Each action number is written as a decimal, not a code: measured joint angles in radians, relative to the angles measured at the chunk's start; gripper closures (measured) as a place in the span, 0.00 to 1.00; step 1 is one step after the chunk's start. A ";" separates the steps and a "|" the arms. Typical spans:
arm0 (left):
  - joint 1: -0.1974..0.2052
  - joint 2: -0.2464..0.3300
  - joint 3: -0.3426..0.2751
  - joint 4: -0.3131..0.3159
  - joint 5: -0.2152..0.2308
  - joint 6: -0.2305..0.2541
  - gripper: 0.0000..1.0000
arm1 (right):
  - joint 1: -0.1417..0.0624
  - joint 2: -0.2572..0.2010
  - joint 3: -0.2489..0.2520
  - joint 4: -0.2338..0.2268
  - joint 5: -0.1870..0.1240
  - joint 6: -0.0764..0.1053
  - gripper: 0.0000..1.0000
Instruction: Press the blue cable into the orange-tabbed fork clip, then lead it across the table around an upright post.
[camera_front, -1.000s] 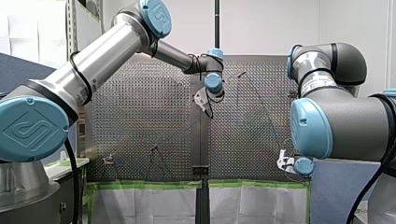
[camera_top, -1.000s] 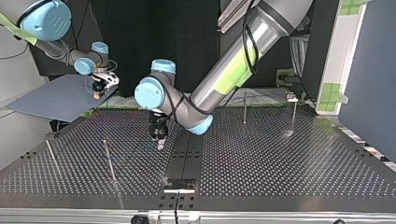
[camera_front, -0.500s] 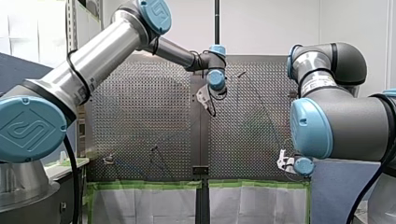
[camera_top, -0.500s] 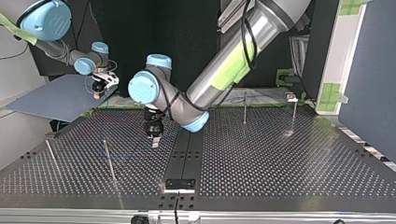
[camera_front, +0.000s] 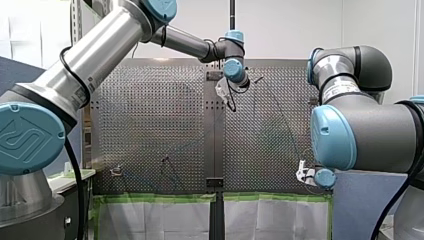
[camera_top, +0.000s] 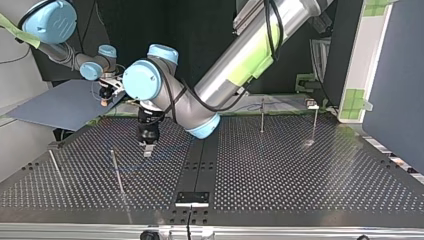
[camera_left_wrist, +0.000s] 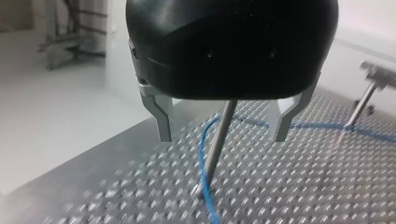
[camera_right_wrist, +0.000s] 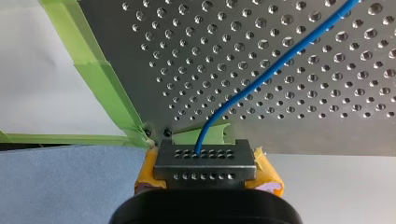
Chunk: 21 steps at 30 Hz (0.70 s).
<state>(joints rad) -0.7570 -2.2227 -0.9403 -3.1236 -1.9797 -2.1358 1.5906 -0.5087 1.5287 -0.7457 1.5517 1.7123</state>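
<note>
The blue cable (camera_right_wrist: 261, 74) runs over the perforated table into my right gripper (camera_right_wrist: 204, 154), whose yellow pads are shut on it at the table's taped corner. In the left wrist view the blue cable (camera_left_wrist: 204, 144) bends around the foot of a thin upright post (camera_left_wrist: 215, 144). My left gripper (camera_left_wrist: 222, 138), black with metal fingers, hangs open above and short of that post, holding nothing. In the top view my left gripper (camera_top: 147, 149) hovers over the plate beside the post (camera_top: 116, 170), and my right gripper (camera_top: 103, 101) stays at the far left corner. No orange tab shows clearly.
More upright posts stand on the table (camera_top: 300, 170): one at the top view's left edge (camera_top: 55, 167), two at the back right (camera_top: 262, 115) (camera_top: 315, 120). A black strip (camera_top: 197, 165) runs down the table's middle. Green tape (camera_right_wrist: 102, 79) lines the table edge. A blue-grey board (camera_top: 55, 107) lies by my right gripper.
My left arm has swung its gripper from the table's middle strip toward the top view's left, nearer the post. My right arm has not moved.
</note>
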 joint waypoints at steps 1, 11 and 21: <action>-0.002 0.001 0.000 -0.006 0.009 0.009 0.00 | 0.000 0.000 0.000 0.000 0.000 0.000 1.00; -0.001 0.004 0.006 -0.022 0.107 0.105 0.00 | 0.002 0.000 0.000 0.000 -0.001 -0.001 1.00; 0.005 0.004 0.074 -0.043 0.194 0.208 0.00 | 0.002 0.000 0.000 0.000 -0.002 -0.003 1.00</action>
<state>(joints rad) -0.7518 -2.2186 -0.8666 -3.1670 -1.7853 -1.9279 1.5924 -0.5087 1.5284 -0.7457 1.5497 1.7095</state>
